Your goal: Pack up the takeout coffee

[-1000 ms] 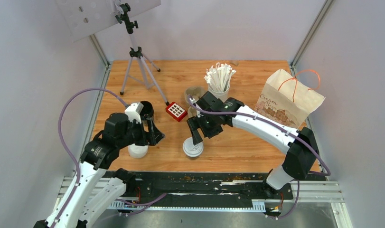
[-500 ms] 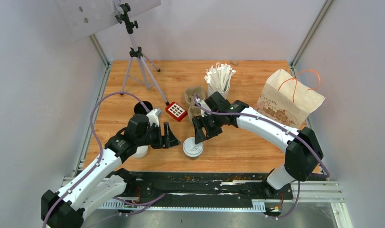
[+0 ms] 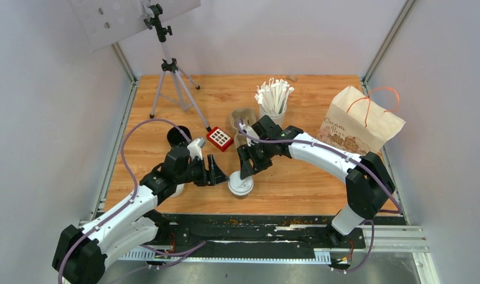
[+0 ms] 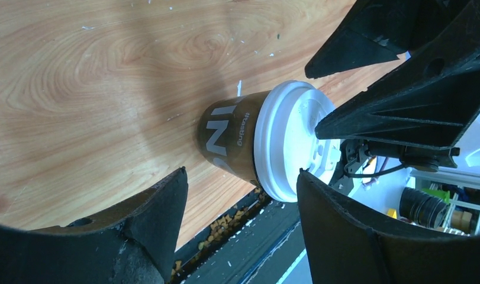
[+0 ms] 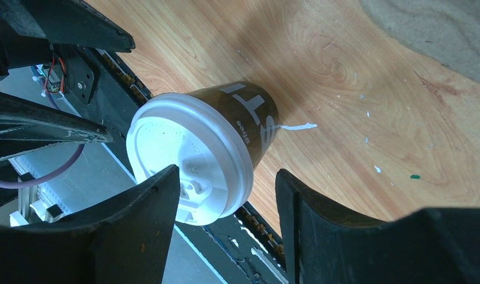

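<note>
Near the table's front edge, the left gripper (image 4: 240, 192) is seen with its fingers spread apart and nothing clamped. A coffee cup (image 4: 231, 142), dark brown with a white lid, is framed in the gap ahead of them and is not touched.

The right gripper (image 5: 225, 177) is likewise held apart and is positioned over the same cup from the far side. One finger is overlapped with the lid's rim in the wrist view, and contact cannot be judged. The other finger is kept clear of the cup wall.

The cup is stood upright on the wooden table (image 3: 284, 189), between the two grippers and just beside the black strip (image 3: 255, 228) along the front.

A second cup (image 3: 176, 190) is mostly hidden under the left forearm, and only part of its white lid is shown. A dark round object (image 3: 178, 135) is noted beyond the left arm; what it is cannot be told. A red keypad (image 3: 219, 138) is placed between it and the pulp tray (image 3: 243, 115). To the right of the tray, a white cup of sticks (image 3: 274, 100) is stood. A paper bag (image 3: 358, 121) with orange handles is set at the right, and a tripod (image 3: 169, 71) at the far left.
</note>
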Available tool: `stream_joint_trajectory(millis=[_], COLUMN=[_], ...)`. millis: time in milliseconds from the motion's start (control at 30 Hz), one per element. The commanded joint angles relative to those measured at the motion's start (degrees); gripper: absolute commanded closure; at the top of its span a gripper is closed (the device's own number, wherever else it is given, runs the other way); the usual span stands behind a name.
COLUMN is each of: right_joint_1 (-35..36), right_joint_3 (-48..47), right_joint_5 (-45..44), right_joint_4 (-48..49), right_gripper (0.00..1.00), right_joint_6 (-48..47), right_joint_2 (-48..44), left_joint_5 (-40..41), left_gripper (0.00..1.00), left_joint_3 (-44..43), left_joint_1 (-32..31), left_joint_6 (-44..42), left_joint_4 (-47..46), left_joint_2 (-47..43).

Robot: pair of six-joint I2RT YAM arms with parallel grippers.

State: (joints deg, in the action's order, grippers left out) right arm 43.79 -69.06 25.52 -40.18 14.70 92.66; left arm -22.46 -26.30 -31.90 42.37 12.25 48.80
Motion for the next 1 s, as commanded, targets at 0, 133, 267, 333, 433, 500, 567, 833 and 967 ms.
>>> stream_joint_trajectory(millis=[0, 133, 267, 333, 433, 500, 567, 833, 967], right_joint_1=[-0.3, -0.2, -0.3, -0.3, -0.2, -0.3, -0.2, -0.2, -0.2], right_joint_3=[1.4, 2.9, 4.0, 4.4, 4.9, 5.2, 5.4, 6.4, 7.6], right_joint_5=[0.7, 0.4, 0.2, 0.2, 0.0, 0.0, 0.1, -0.4, -0.7], right_joint_4=[3.7, 4.5, 5.2, 5.5, 5.9, 6.2, 6.4, 6.9, 7.8], right_gripper=[0.40, 0.42, 0.42, 0.42, 0.42, 0.42, 0.43, 0.44, 0.45], right_joint_6=[-0.3, -0.1, 0.1, 0.1, 0.1, 0.2, 0.3, 0.2, 0.1], right_joint_2=[0.2, 0.0, -0.4, -0.6, -0.8, -0.9, -1.1, -1.4, -1.9], left_joint_5=[-1.9, -3.9, -4.0, -4.0, -4.6, -4.9, -4.8, -2.2, -0.4], left_gripper=[0.25, 0.26, 0.29, 0.29, 0.29, 0.29, 0.30, 0.45, 0.51], left_joint_3=[1.6, 4.1, 5.6, 6.1, 6.9, 7.3, 7.5, 6.8, 6.5], left_joint_1=[-0.2, -0.3, -0.2, -0.2, -0.3, -0.3, -0.2, -0.3, -0.2], left_joint_6=[1.2, 3.9, 4.6, 5.0, 6.0, 6.5, 6.7, 5.3, 4.7], left_joint_4=[-7.6, -12.7, -14.3, -14.8, -16.7, -17.7, -18.1, -12.8, -9.1], left_joint_2=[0.5, 1.0, 0.9, 0.8, 1.2, 1.7, 2.1, 3.4, 3.9])
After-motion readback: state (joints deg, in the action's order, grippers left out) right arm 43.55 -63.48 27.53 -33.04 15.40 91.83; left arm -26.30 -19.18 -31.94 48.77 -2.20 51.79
